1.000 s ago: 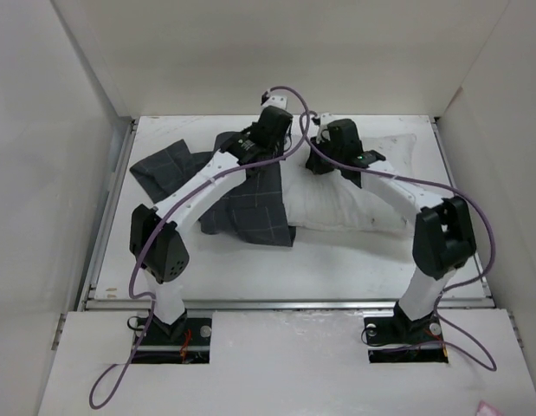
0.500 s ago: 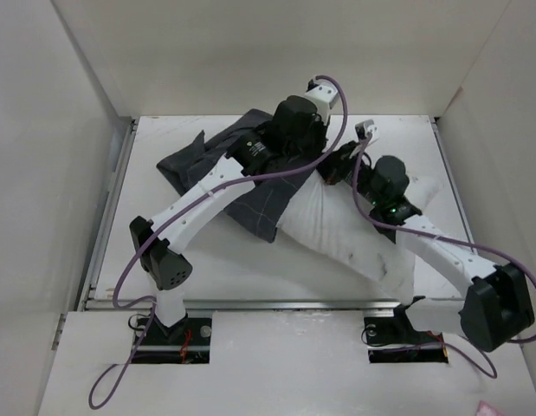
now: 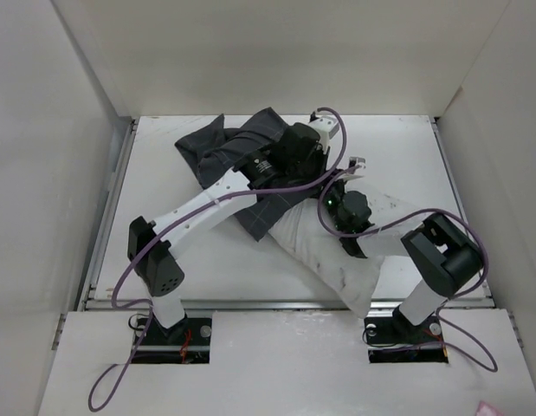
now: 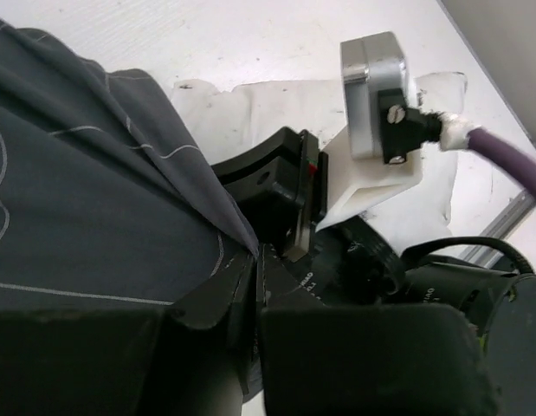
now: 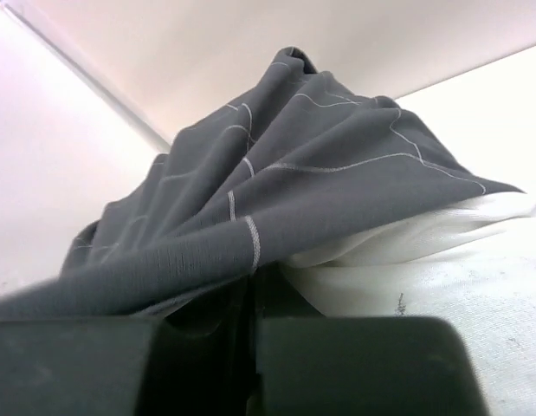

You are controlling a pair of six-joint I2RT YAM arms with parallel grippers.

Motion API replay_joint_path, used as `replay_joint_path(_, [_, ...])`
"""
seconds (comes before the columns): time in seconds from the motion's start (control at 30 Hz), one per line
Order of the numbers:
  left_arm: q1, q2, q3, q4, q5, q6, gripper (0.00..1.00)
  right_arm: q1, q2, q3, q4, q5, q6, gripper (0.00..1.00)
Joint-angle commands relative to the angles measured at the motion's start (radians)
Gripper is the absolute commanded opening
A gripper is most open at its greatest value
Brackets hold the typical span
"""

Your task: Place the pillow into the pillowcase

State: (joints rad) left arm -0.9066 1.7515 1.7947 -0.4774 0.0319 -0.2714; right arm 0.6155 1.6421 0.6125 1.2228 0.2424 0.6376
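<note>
Clamped on the pillowcase (image 3: pixel 224 152) edge with left gripper (image 4: pixel 255 260) and right gripper (image 5: pixel 250 277) together. Probably pull toward five o'clock, along the long pillow (image 3: pixel 324 260).

Pillowcase (image 3: pixel 224 152): dark grey-navy, thin light windowpane grid, at 11 o'clock in the top view. Pillow (image 3: pixel 332 260): white, a few small dark specks, at 5 o'clock from the pillowcase. Table (image 3: pixel 164 251): white. Walls (image 3: pixel 276 52): off-white. Left arm (image 3: pixel 207 204) and right arm (image 3: pixel 441 260): white links, black joints. Cable (image 4: pixel 506 156): purple. Small light (image 3: pixel 330 202) on the right arm: green. Left gripper (image 4: pixel 255 269) and right gripper (image 5: pixel 250 290): black. Camera block (image 4: pixel 371 95) at 1 o'clock in the left wrist view: silver, on a white mount (image 4: pixel 371 178). Scrap (image 3: pixel 490 407) at the 5 o'clock corner: pink.
</note>
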Motion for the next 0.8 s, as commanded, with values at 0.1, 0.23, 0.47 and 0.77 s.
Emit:
replay_joint_path(0.1, [0.007, -0.17, -0.155, 0.15, -0.019, -0.094, 0.0, -0.059, -0.164, 0.098, -0.231, -0.146, 0.014, 0.46])
replay_joint_path(0.23, [0.105, -0.17, -0.169, 0.204, -0.11, -0.112, 0.0, -0.069, -0.306, 0.211, -0.782, -0.192, -0.177, 0.9])
replay_joint_path(0.47, [0.167, -0.129, -0.126, 0.206, -0.142, -0.046, 0.0, -0.054, -0.499, 0.317, -1.363, -0.164, -0.418, 1.0])
replay_joint_path(0.77, [0.176, -0.187, -0.209, 0.237, -0.132, -0.028, 0.0, 0.187, -0.575, 0.26, -1.484, -0.157, -0.543, 1.0])
